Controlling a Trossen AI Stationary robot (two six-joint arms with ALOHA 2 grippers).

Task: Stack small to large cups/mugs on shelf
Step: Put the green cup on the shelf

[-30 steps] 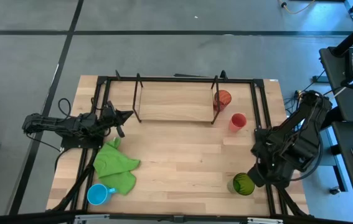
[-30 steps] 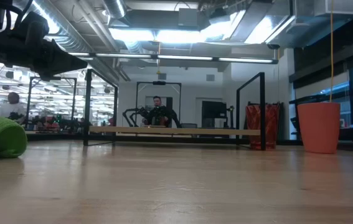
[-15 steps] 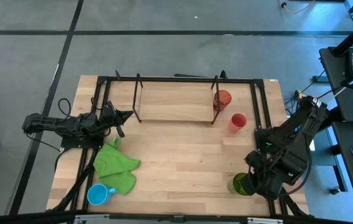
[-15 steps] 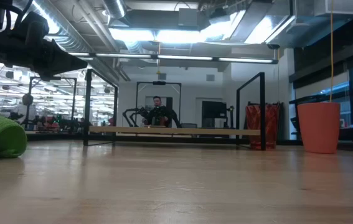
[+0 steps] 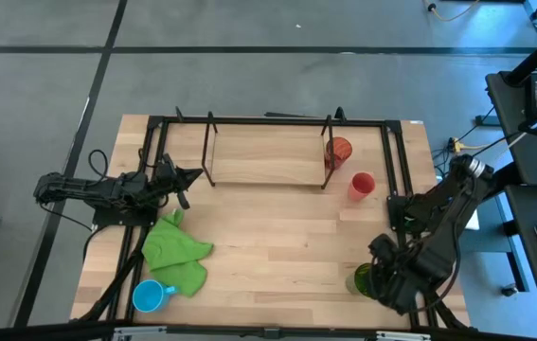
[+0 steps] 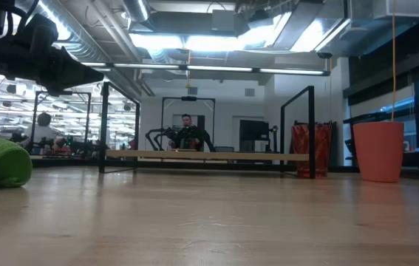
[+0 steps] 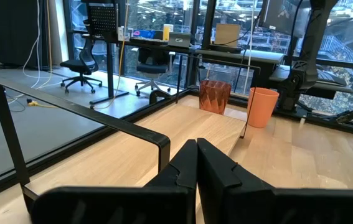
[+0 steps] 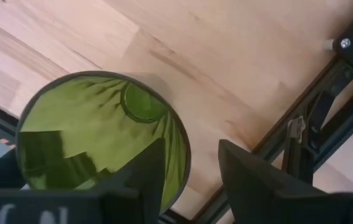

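The green tumbler [image 5: 365,280] stands upright on its base near the table's near right corner. My right gripper [image 8: 192,180] is open above it, pointing down. One finger [image 8: 144,174] is over the tumbler's mouth and the other [image 8: 251,177] is outside, with the rim [image 8: 185,163] between them. The red-orange tumbler [image 5: 339,150] stands just outside the shelf's [image 5: 266,156] right end frame. The small red cup [image 5: 362,185] stands nearer, on the table. The light-blue mug [image 5: 148,296] stands at the near left. My left gripper [image 5: 188,175] is shut and empty by the shelf's left end.
A bright green cloth [image 5: 177,251] lies crumpled on the table's left side, between my left gripper and the blue mug. The black metal frame [image 5: 396,166] runs around the tabletop, close to the green tumbler on its right. A person shows in the room beyond the table.
My right gripper has moved toward the table's near edge and over the green tumbler, so the arm now covers part of it in the high view. The cups, the shelf and my left arm have kept still.
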